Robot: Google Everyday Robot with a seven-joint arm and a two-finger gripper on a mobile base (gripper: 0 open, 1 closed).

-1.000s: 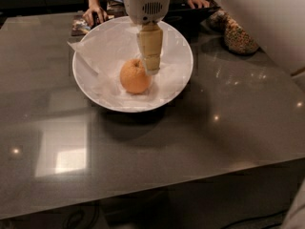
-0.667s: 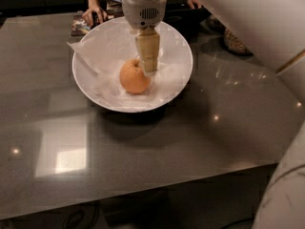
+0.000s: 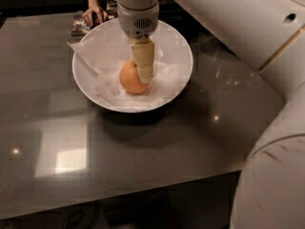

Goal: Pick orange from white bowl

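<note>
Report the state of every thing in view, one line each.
white bowl, upright on the table.
paper, crumpled, lining the white bowl.
orange, resting on the paper inside the white bowl.
pincer, lowered into the white bowl, against the orange.

It seemed a kitchen or break room: glossy dark counter, someone's hand at its far edge, gripper down in the white bowl
</note>
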